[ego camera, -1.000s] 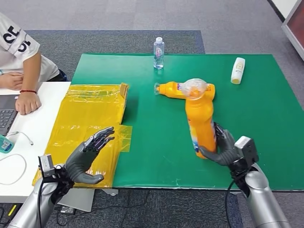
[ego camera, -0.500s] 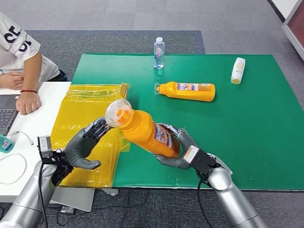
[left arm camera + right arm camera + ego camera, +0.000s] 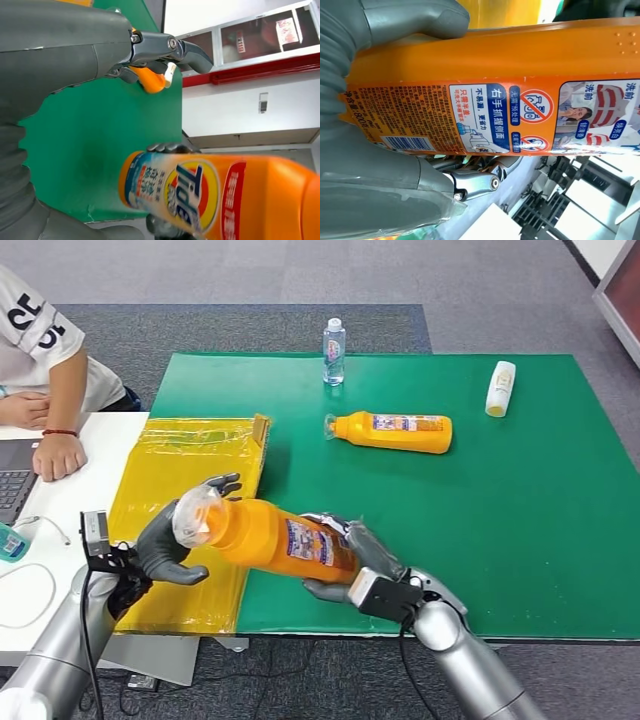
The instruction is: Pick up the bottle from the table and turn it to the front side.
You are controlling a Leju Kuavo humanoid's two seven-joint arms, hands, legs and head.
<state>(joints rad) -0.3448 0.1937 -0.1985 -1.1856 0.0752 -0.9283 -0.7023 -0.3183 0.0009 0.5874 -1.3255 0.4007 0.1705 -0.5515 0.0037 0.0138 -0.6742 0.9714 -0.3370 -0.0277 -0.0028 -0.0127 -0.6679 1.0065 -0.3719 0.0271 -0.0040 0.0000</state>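
Over the green mat's [image 3: 528,500] near edge, I have the orange plastic detergent bottle [image 3: 279,538] lying sideways.
My right hand [image 3: 355,560] grips its base; clear cap toward my spread, empty left hand [image 3: 170,545].

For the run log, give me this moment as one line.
right hand: grips orange bottle base | bottle: lifted, cap toward left hand | left hand: open at cap

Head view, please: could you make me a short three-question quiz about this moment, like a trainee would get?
1. True or false: the right hand holds the orange bottle by its base end.
2. What does the cap end of the held bottle point toward? A) the left hand B) the water bottle C) the white bottle
3. Fill in: a second orange bottle lies on its side on the ____ mat.

Key: 1 true; 2 A; 3 green.
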